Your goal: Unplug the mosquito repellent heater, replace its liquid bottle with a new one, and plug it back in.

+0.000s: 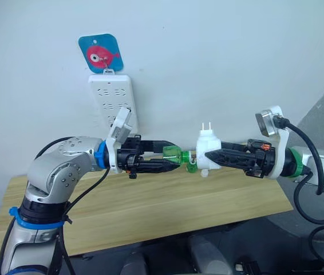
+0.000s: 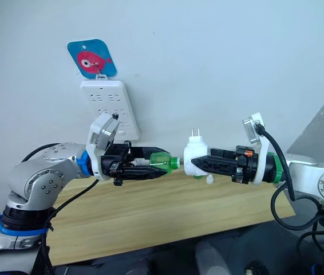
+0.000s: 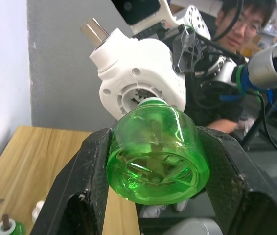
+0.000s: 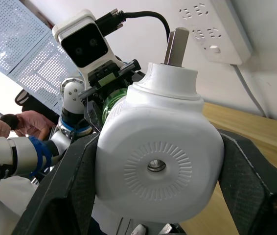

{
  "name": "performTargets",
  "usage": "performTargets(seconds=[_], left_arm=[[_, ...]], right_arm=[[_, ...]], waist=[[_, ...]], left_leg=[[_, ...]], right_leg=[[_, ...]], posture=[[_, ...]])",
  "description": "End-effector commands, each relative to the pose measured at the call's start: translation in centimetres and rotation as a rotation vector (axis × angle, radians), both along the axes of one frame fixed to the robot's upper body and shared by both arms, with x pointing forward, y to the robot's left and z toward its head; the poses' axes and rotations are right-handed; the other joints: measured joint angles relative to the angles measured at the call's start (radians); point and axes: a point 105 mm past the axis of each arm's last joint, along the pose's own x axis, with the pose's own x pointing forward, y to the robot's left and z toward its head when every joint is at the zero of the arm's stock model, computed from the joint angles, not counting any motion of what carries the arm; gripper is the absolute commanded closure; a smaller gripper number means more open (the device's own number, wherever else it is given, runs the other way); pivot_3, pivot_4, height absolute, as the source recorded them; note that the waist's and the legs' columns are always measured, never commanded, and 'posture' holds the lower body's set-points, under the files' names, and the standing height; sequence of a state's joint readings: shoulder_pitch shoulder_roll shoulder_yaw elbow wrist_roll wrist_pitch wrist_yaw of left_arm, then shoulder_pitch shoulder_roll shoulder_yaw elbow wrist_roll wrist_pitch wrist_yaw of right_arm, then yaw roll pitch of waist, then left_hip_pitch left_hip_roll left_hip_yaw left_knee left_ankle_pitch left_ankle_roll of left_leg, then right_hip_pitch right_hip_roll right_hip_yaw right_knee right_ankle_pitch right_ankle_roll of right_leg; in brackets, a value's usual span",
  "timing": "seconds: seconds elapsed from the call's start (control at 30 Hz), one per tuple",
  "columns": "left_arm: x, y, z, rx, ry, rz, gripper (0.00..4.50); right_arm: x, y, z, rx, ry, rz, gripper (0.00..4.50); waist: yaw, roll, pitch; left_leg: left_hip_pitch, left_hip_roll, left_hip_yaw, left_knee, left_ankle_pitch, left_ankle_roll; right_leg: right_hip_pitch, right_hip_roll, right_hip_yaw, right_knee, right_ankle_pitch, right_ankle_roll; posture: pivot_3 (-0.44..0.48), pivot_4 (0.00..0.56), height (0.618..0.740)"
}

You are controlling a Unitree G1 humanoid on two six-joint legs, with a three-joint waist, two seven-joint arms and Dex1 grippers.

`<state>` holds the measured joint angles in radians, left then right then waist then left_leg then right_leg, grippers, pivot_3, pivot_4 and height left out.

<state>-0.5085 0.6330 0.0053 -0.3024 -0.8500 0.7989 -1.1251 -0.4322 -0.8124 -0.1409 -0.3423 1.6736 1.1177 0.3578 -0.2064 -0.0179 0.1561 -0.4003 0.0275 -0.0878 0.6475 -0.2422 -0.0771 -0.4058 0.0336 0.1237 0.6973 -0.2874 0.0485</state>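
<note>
1. Pale wooden table against white wall; long white multi-socket power strip hangs there.
2. Left gripper clamps translucent green round bottle; neck visible.
3. Right gripper clamps small white rounded plastic heater, prongs up, above table.

Left pincer presses green bottle against heater in right pincer

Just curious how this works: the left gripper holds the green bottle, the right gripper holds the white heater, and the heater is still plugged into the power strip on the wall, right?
Not quite. The heater is unplugged: the left eye view shows its prongs bare, pointing up, away from the power strip. The rest holds: left gripper on the green bottle, right gripper on the heater.
</note>
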Motion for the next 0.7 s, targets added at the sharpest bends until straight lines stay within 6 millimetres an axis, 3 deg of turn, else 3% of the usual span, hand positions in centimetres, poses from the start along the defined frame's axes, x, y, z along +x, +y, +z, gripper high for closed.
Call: performTargets(seconds=[0.03,0.3,0.7], left_arm=[[-0.4,-0.7,1.1,-0.035,-0.047,-0.027,2.20],[-0.9,-0.6,0.5,-0.009,-0.030,-0.080,2.20],[-0.3,0.6,1.4,0.002,-0.026,-0.091,2.20]], right_arm=[[-0.7,0.6,1.1,0.044,-0.028,0.043,1.45],[-1.4,0.9,1.4,0.079,-0.002,0.089,1.45],[-2.5,0.7,1.4,0.071,0.037,0.154,1.45]], waist=[[0.001,0.000,0.000],[0.004,0.000,0.000],[0.010,0.000,0.000]], left_leg=[[0.000,0.000,0.000,0.000,0.000,0.000],[0.000,0.000,0.000,0.000,0.000,0.000],[0.000,0.000,0.000,0.000,0.000,0.000]], right_leg=[[0.000,0.000,0.000,0.000,0.000,0.000],[0.000,0.000,0.000,0.000,0.000,0.000],[0.000,0.000,0.000,0.000,0.000,0.000]], posture=[[-0.206,0.086,0.740],[-0.203,0.080,0.740],[-0.200,0.086,0.740]])
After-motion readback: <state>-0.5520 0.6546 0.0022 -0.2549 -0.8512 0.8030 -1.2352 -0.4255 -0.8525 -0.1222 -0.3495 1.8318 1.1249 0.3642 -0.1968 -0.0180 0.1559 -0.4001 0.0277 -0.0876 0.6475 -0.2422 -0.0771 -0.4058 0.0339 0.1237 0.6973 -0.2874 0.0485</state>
